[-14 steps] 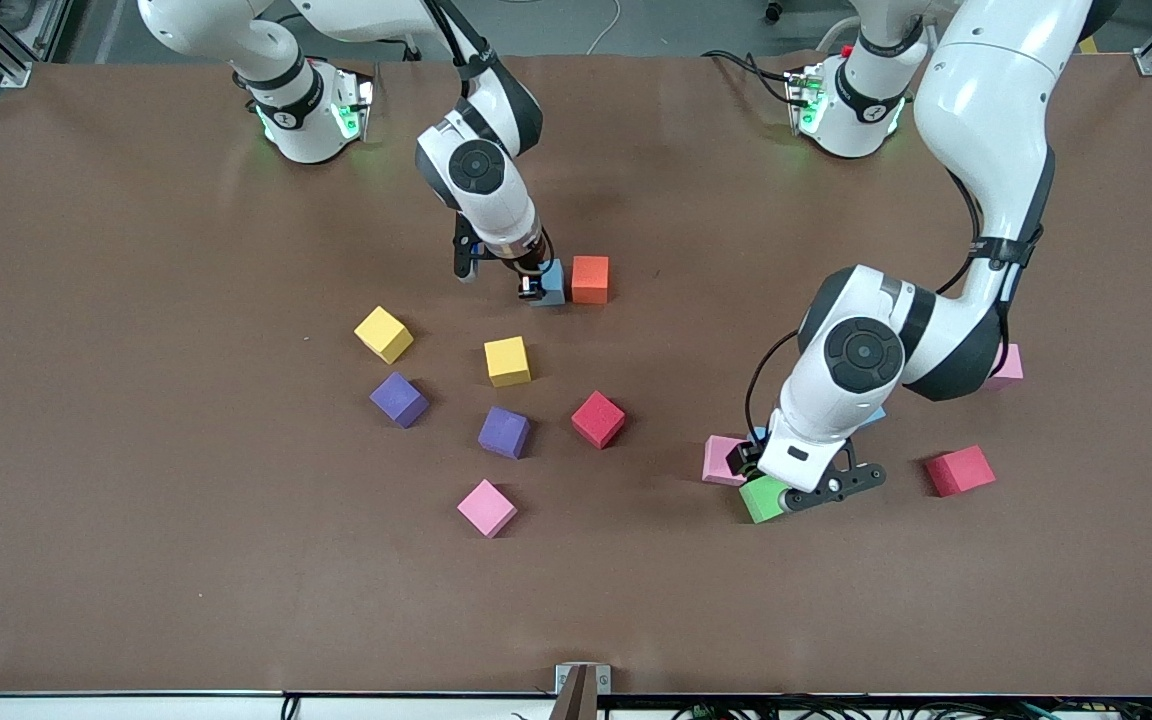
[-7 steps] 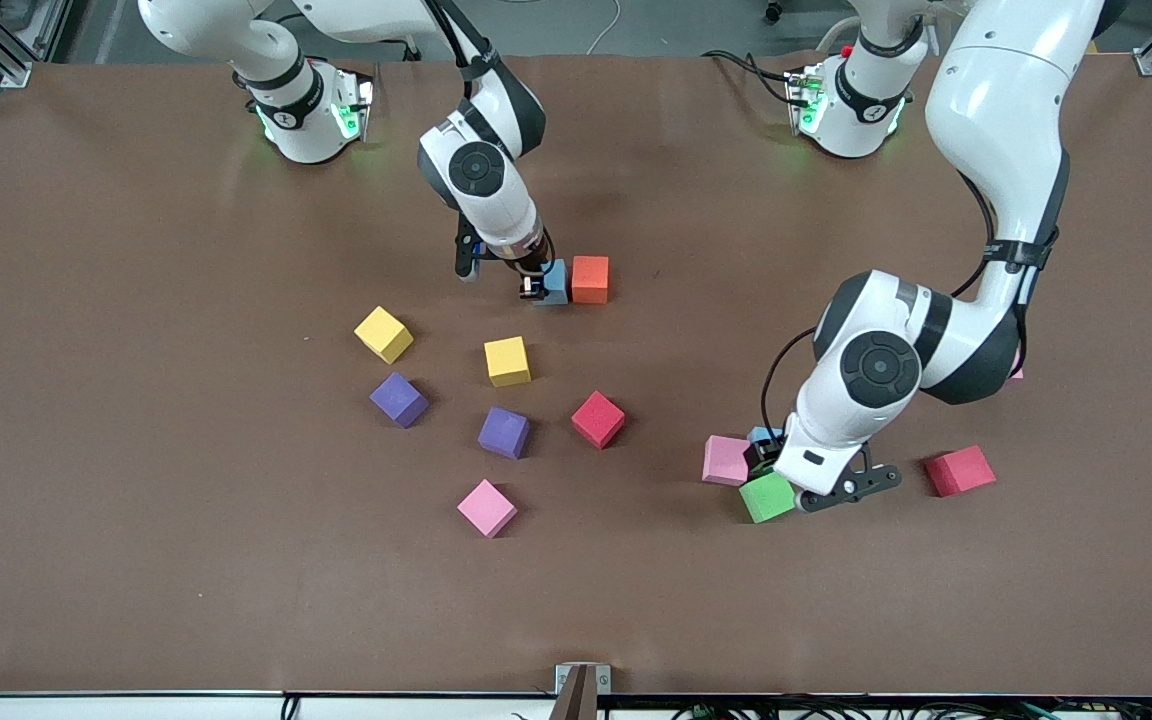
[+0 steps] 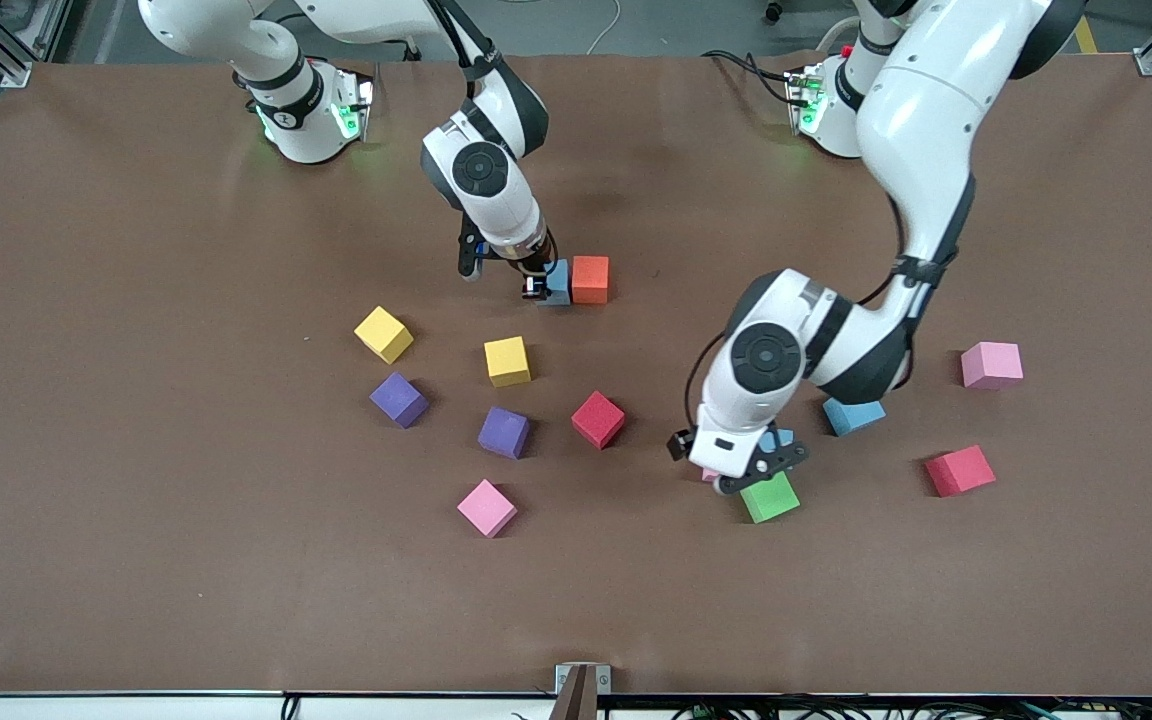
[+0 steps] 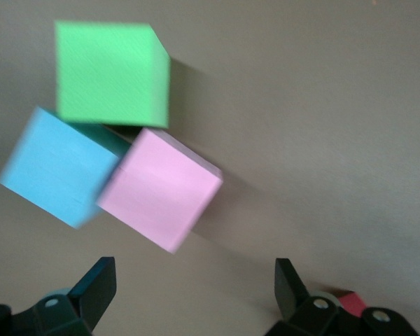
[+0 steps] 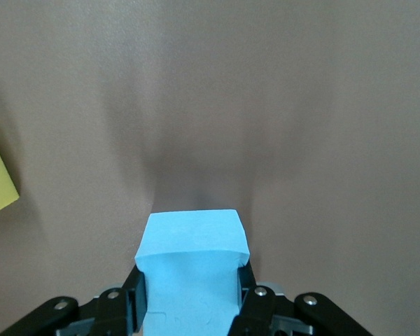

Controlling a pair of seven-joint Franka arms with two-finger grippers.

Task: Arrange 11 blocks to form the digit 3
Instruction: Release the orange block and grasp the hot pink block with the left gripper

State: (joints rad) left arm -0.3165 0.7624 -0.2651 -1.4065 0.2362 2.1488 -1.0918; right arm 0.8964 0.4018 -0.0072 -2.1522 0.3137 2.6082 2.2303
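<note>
Front view first, nearest edge of the table (image 3: 136,560) working back: a pink block (image 3: 486,508) sits closest to the camera, toward the right arm's end. At about the same depth, toward the left arm's end, is the green block (image 3: 769,497), and off to one side of it hangs the left gripper (image 3: 751,470), fingers spread wide, nothing between them. Its wrist camera shows the green block (image 4: 112,73), a blue block (image 4: 59,166) and another pink block (image 4: 161,189) bunched together, corners touching, with both dark fingertips (image 4: 94,287) standing apart from them.

A step farther back: a red block (image 3: 959,470) toward the left arm's end, then two purple blocks (image 3: 504,432) and a second red one (image 3: 598,419) mid-table, and a loose blue block (image 3: 853,415) by the left arm's elbow. Farther again, two yellow blocks (image 3: 507,361) and a lone pink one (image 3: 991,365) toward the left arm's end.

Farthest of all, the right gripper (image 3: 534,287) is down at the table, clamped on a blue cube (image 3: 556,283) that sits right against the orange block (image 3: 590,279). The right wrist view confirms it: the blue cube (image 5: 192,269) pinched between the pads (image 5: 248,304). No digit 3 formed yet; only that blue-orange pair and the green, blue and pink bunch are side by side.
</note>
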